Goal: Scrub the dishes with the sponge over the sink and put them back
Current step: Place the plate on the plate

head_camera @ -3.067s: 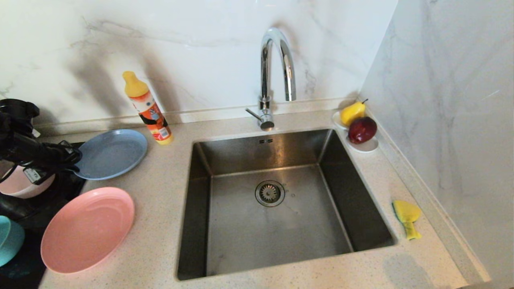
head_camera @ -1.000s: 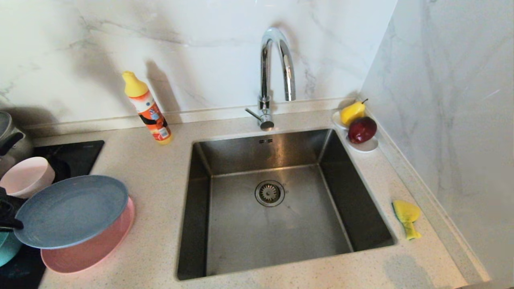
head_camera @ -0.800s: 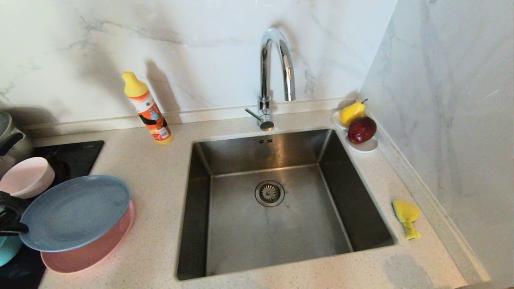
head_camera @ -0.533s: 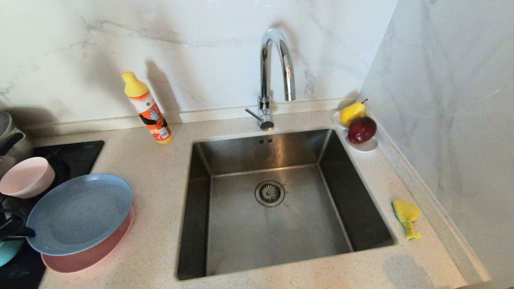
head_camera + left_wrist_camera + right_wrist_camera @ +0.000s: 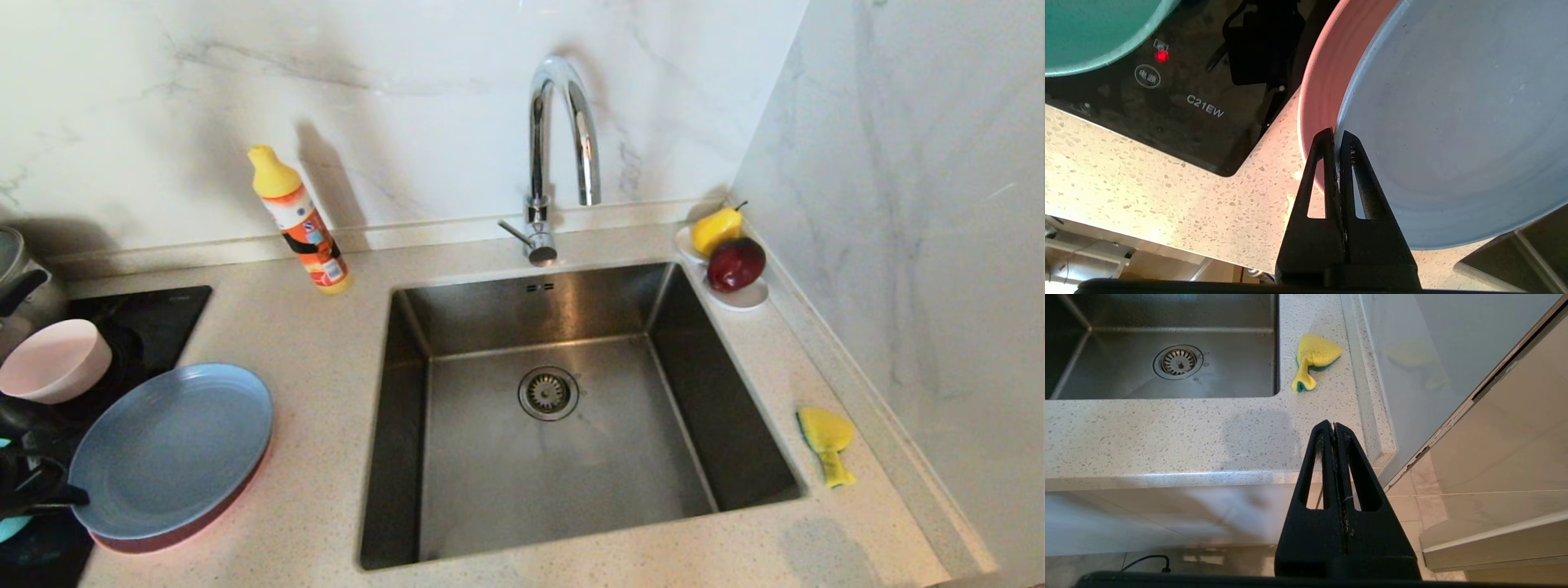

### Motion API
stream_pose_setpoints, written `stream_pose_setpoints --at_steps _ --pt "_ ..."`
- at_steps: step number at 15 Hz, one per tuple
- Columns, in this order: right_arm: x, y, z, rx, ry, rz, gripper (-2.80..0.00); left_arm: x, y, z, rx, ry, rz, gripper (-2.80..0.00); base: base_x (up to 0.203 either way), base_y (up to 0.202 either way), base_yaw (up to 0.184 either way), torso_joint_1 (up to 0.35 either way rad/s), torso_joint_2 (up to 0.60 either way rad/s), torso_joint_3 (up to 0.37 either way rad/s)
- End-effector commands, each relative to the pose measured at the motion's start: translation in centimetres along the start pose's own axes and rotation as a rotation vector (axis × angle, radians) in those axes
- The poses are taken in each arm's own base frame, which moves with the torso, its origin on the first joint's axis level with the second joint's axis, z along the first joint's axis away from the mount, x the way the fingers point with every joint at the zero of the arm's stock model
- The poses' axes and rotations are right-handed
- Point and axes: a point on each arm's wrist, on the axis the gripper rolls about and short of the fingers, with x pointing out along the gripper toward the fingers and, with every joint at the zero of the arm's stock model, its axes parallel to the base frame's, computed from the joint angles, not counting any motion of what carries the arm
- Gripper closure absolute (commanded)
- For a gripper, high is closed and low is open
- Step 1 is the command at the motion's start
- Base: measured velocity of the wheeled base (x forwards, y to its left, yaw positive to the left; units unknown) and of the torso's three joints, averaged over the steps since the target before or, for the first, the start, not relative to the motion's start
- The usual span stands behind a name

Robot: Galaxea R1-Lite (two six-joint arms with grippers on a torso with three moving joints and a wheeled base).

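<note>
at the counter's left edge, left pincer clamps grey-blue plate rim

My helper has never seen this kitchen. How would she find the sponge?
Start at the steel sink and go to the counter strip on its right, by the side wall. The sponge lies there alone: small, crumpled, yellow with a green layer, unlike the smooth yellow pear farther back.

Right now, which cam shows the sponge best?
Right wrist view: the yellow sponge shows closest, bent, green layer visible, on the counter beside the sink. Head view shows it smaller. Left wrist view misses it.
</note>
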Motion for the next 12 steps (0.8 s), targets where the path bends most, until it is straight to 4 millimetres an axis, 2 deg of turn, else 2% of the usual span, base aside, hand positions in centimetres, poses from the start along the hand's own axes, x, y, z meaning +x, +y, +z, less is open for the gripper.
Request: stream_pose_setpoints --at_steps 1,5,6,7,12 --pt "0.0 0.0 0.0 -0.001 0.002 0.0 0.0 0.4 0.2 -0.1 -0.008 0.018 0.001 0.0 0.0 0.0 0.0 0.0 0.0 0.0" --pt "0.0 0.0 0.0 -0.001 0.002 0.0 0.0 0.8 1.1 0.2 -0.034 0.015 0.011 0.0 0.0 0.0 0.0 0.0 0.0 0.0" --pt "0.0 0.0 0.0 -0.001 0.001 0.001 0.0 0.9 1.2 0.3 -0.031 0.005 0.012 -1.62 0.0 0.0 0.0 0.0 0.0 0.0" --pt "0.0 0.0 0.0 -0.001 0.002 0.0 0.0 0.9 1.2 0.5 -0.025 -0.01 0.01 -2.8 0.0 0.0 0.0 0.0 0.0 0.0" --pt "0.0 0.0 0.0 -0.001 0.002 0.0 0.0 0.2 0.8 0.8 -0.019 -0.041 -0.018 -2.8 0.0 0.0 0.0 0.0 0.0 0.0"
